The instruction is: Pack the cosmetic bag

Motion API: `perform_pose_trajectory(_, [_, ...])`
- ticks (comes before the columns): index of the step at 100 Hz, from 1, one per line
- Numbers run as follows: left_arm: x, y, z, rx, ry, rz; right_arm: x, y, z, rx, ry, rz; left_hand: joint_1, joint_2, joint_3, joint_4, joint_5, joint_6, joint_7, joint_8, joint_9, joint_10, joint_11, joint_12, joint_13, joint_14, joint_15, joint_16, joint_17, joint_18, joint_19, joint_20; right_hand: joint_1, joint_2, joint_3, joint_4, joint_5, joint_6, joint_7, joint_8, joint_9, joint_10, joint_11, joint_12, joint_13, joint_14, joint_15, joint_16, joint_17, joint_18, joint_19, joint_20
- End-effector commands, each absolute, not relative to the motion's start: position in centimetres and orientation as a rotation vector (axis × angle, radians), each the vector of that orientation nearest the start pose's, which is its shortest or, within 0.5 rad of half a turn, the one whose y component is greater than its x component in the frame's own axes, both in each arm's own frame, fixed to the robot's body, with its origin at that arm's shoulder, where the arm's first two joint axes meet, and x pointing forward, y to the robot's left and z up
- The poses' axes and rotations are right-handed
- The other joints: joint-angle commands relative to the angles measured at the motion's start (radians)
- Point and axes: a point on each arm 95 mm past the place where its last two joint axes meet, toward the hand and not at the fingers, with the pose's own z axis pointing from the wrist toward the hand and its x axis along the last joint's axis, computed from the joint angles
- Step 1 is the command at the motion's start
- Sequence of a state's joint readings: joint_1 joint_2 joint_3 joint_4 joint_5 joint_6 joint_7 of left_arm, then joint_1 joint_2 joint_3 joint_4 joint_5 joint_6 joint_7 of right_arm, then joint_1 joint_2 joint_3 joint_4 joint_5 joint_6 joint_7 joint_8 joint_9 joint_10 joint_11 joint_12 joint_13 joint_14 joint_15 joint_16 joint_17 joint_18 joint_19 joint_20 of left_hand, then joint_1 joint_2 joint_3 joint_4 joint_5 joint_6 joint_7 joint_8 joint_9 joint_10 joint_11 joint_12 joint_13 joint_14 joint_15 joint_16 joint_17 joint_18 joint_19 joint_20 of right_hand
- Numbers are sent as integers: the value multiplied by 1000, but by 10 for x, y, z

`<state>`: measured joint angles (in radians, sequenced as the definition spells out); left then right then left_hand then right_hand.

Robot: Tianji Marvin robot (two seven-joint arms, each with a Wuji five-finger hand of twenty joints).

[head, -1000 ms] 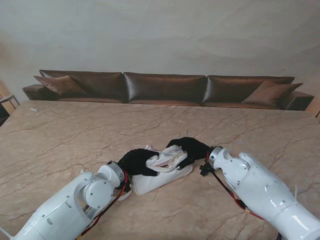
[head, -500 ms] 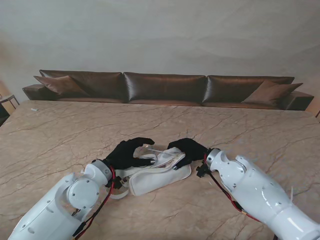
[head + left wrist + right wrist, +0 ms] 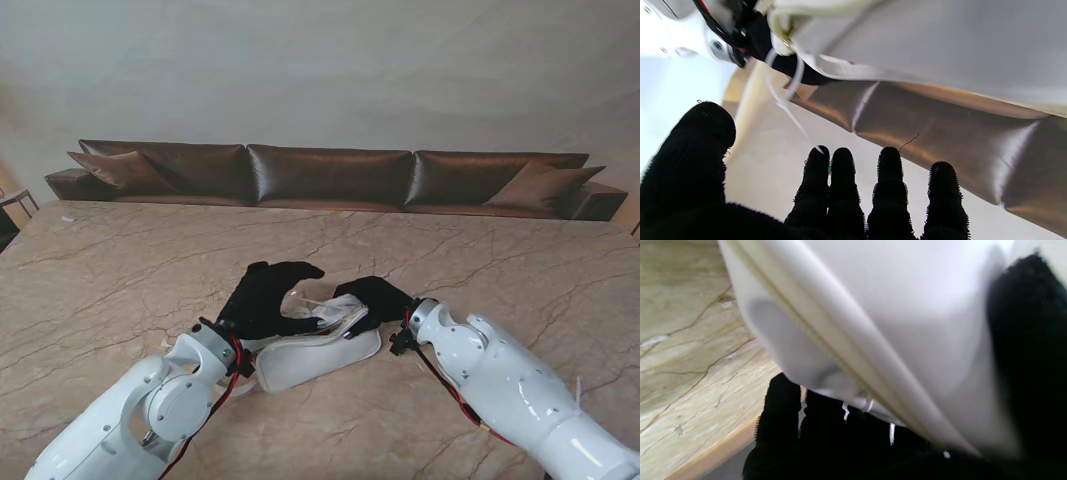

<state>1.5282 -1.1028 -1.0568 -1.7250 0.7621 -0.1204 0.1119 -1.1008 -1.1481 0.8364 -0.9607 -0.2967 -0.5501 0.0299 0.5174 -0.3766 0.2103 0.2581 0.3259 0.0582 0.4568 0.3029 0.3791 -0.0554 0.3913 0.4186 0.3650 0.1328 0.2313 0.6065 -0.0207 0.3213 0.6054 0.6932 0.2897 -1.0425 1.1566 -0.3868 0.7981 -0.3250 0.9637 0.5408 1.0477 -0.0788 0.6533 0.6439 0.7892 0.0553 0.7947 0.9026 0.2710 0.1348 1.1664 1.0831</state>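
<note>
The white cosmetics bag (image 3: 318, 348) lies on the marble tabletop (image 3: 120, 270) between both hands. The right hand (image 3: 375, 300) grips its far edge, fingers (image 3: 780, 406) closed on the fabric. The left hand (image 3: 268, 298) is raised beside it, fingers (image 3: 890, 186) spread, holding nothing. A brown sofa (image 3: 330, 178) stands beyond the hands.

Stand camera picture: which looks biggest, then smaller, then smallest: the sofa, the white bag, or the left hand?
1. Sofa, widest by far, though farthest away.
2. White bag.
3. Left hand, open above the bag; it looks close to the bag's size, so that order is unsure.
</note>
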Motion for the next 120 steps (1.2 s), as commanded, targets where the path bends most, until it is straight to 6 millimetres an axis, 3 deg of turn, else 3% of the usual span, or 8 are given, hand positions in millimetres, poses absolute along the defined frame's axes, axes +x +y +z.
perform_pose_trajectory(1, [372,-95,-281,-1118,1487,-1976,465,40,-389,1582,1690,2058,9,-27,-19,-7,35,1,-39,-12,-23,-1,-8,2,-10,-3,4,10,-8,-28,-15,13,204,216,232,93,130,-150,61,20,125,-42,96,25,31,-7,41,24,-4,2,19,16])
perform_pose_trajectory(25, [372,-118,-292,-1015,1538,-1929,464,39,-390,1584,1685,2057,60,1,4,18,127,-63,84,45,79,-31,64,84,75,4,94,121,25,-24,77,60,205,217,232,92,131,-150,61,22,124,-40,99,27,27,-6,43,29,-5,4,19,16])
perform_pose_trajectory(39, [375,-127,-299,-1062,1517,-1944,463,38,-390,1585,1686,2057,234,-48,111,33,215,-258,363,195,141,-51,111,149,100,6,139,191,6,-39,118,70,205,222,228,90,130,-151,60,23,121,-40,100,28,27,-6,45,32,-5,7,18,17])
perform_pose_trajectory(54, [380,-130,-302,-1059,1497,-1919,462,38,-391,1589,1682,2062,237,58,312,149,309,-380,610,393,238,-83,73,374,130,-4,187,225,9,-49,161,82,207,233,223,87,123,-152,58,24,116,-40,102,32,23,-5,45,35,-6,7,18,18])
perform_pose_trajectory(63, [381,-131,-302,-1108,1491,-1933,462,38,-392,1594,1687,2061,206,126,391,218,329,-329,633,518,224,-86,67,402,85,-9,185,226,-38,-79,152,76,217,255,213,85,116,-160,60,39,106,-44,105,39,18,-7,44,39,-9,5,15,18])
perform_pose_trajectory(90, [382,-125,-302,-1252,1586,-1927,462,38,-395,1628,1685,2057,359,216,298,179,459,-207,730,570,166,-79,69,359,-53,-30,166,220,-66,-146,9,26,320,352,184,79,145,-165,6,300,90,-51,158,89,25,-2,111,115,-10,-2,29,38])
perform_pose_trajectory(110, [383,-110,-297,-1345,1730,-1931,462,33,-397,1644,1657,2017,378,301,204,201,497,-227,733,693,67,-93,84,281,-185,-63,122,193,-88,-236,-334,181,358,388,159,90,150,-157,30,395,84,-54,199,124,38,8,161,174,-1,3,55,45])
perform_pose_trajectory(120, [384,-102,-295,-1408,1781,-1936,463,30,-397,1648,1653,1996,419,332,141,194,512,-207,731,699,22,-85,97,191,-235,-71,100,179,-61,-251,-430,80,358,396,152,90,148,-160,26,400,81,-55,201,125,39,7,166,178,0,4,59,46])
